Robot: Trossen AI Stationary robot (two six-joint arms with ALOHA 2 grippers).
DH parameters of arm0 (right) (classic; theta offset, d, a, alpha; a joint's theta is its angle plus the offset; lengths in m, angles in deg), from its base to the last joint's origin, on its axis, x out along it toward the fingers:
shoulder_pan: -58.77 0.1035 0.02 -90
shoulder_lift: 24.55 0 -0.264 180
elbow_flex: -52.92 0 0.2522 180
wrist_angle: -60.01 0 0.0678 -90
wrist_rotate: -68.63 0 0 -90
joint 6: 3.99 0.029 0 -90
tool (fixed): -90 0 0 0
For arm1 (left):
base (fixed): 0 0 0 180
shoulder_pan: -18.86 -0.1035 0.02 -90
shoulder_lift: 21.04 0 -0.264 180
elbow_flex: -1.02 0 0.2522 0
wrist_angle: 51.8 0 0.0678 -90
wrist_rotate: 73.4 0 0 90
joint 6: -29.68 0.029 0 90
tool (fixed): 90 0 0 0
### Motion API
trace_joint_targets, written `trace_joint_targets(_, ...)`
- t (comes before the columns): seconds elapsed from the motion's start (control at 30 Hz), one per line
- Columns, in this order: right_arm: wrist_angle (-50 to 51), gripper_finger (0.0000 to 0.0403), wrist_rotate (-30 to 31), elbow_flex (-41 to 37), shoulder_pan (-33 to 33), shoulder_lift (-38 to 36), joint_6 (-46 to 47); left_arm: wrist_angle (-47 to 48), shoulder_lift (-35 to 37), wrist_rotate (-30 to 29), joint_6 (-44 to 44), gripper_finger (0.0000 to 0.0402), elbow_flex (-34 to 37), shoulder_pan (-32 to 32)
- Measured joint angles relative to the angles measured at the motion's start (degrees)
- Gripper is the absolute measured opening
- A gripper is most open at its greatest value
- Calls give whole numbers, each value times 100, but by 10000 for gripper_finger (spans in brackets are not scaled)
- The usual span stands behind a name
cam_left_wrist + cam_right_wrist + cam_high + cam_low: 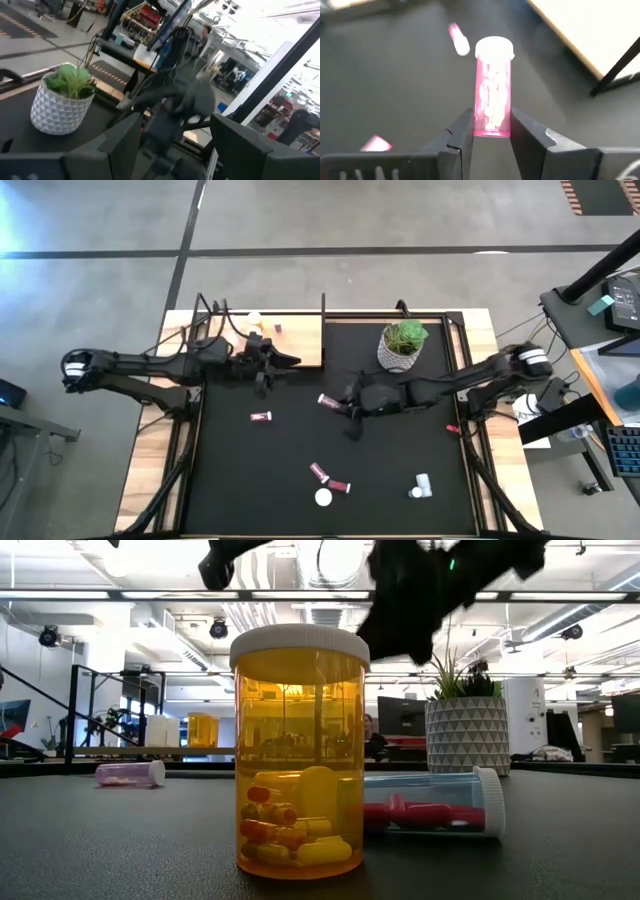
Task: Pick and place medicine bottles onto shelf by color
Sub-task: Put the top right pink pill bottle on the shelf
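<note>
Two arms over the black mat, bottles scattered.
Left gripper (292,361) hovers at the shelf (300,345) edge, fingers parted around nothing. Right gripper (491,131) at mid-mat pinches a pink bottle (493,90) by its base. More bottles lie near the front edge (330,477), plant pot (402,345) behind.

Pink bottle (492,95) with white cap, amber bottle (299,755) holding red and yellow capsules, white diamond-patterned pot (399,354), green plant (405,334), black mat (390,460), pale tan shelf (295,340).
</note>
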Motion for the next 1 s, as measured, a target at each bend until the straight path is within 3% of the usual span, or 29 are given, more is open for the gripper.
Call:
trace_joint_targets(0.23,13,98,-36,0,2,-1199,81,42,-305,35,527,222,-4,159)
trace_joint_targets(0.4,208,99,-176,0,28,-1593,470,215,-612,39,1039,222,-194,271)
trace_joint_targets(0.57,273,99,-508,0,68,-1624,992,295,-998,39,1406,222,-544,286)
trace_joint_targets(0.73,514,100,-671,193,81,-1488,1053,1032,-1381,56,1734,222,-1015,290)
trace_joint_targets(1.0,2088,100,-659,1256,79,-1180,327,1526,-1629,258,2161,222,-1528,299)
